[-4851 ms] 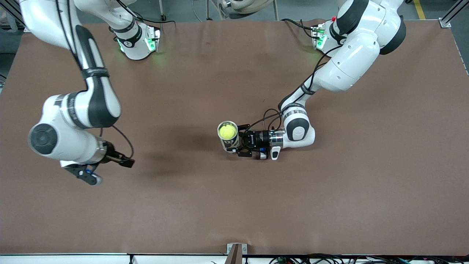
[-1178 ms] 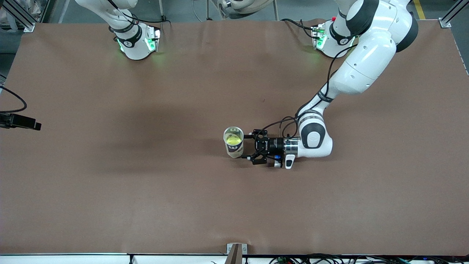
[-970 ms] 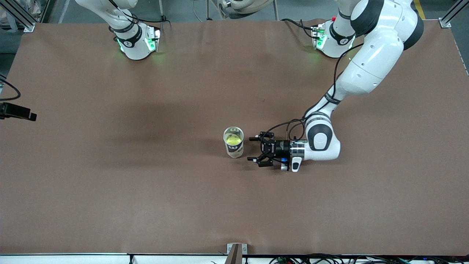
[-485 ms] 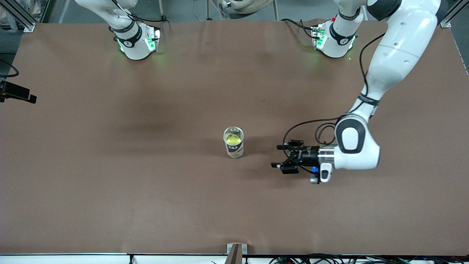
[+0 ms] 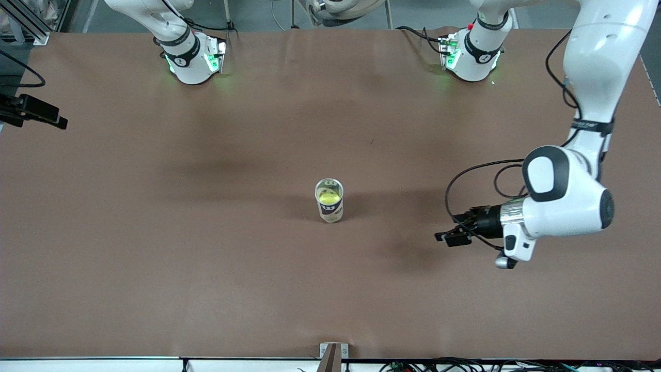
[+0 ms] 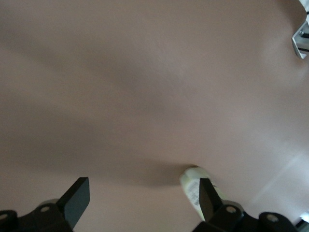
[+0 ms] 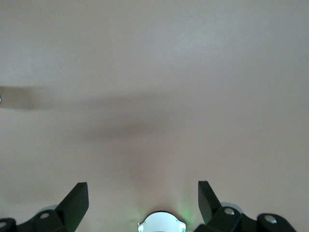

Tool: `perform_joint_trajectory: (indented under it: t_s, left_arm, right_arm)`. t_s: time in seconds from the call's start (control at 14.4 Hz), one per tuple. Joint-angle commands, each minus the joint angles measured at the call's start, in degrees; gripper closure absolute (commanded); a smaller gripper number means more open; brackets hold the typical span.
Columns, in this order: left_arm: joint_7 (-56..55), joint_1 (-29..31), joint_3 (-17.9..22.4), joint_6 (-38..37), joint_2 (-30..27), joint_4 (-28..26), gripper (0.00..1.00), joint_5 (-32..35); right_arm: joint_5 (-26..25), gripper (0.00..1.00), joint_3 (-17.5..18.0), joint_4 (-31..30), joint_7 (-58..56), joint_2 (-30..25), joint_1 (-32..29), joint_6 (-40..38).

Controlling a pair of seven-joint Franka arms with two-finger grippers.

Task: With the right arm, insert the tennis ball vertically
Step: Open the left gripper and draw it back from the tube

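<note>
A clear tube (image 5: 329,201) with a dark label stands upright near the middle of the table. The yellow-green tennis ball (image 5: 328,197) lies low inside it, seen through the open top. My left gripper (image 5: 453,230) hovers over bare table toward the left arm's end, well apart from the tube, open and empty. In the left wrist view its fingers (image 6: 77,200) stand wide, with the tube (image 6: 192,183) showing past one of them. My right gripper (image 7: 142,200) is open and empty, high over its own base (image 7: 161,223). Only the black gripper shows at the front view's edge.
Brown mat (image 5: 206,258) covers the whole table. The right arm's base (image 5: 192,59) and the left arm's base (image 5: 471,51) stand along the edge farthest from the front camera. A small metal bracket (image 5: 333,356) sits at the nearest edge.
My left gripper let go of the tube and drew back from it toward the left arm's end of the table. The right arm's gripper shifted toward the bases at the view's edge.
</note>
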Motion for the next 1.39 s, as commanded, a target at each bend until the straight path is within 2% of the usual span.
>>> perform_joint_trajectory:
  t_s: [0.0,0.28,0.62,0.76,0.97,1.11,1.32]
  left_arm:
    - [0.41,1.55,0.26,-4.74,-6.93,-1.11,0.0,7.51]
    - [5.49,4.02,0.26,-11.78,-14.85,-1.2,0.0,13.4]
    - [19.46,8.84,0.17,-13.81,-23.72,-1.9,0.0,20.17]
    - [20.89,10.34,0.26,-14.77,-27.51,-2.34,0.0,20.54]
    - [23.26,11.76,0.26,-23.45,-27.7,4.4,0.0,21.23]
    - [23.44,11.76,0.08,-25.32,-28.05,5.3,0.0,23.69]
    - [23.7,11.76,0.08,-25.85,-28.05,5.39,0.0,23.53]
  right_arm:
    - [-1.08,0.0,0.05,-3.0,0.16,-3.79,-0.87,1.09]
    - [-1.08,0.0,2.77,-3.18,-0.28,-6.26,-3.86,0.3]
    - [-1.17,0.0,2.96,-4.67,-0.37,-7.04,-3.78,1.71]
    - [-1.25,0.0,3.39,-4.59,-1.15,-7.22,-3.78,1.8]
    - [-1.25,0.0,3.74,-5.46,-2.13,-9.16,-3.87,1.27]
    - [-1.25,0.0,3.83,-6.34,-2.47,-9.95,-3.69,1.62]
    - [-2.92,0.0,5.94,-6.52,-2.83,-10.74,-3.6,1.36]
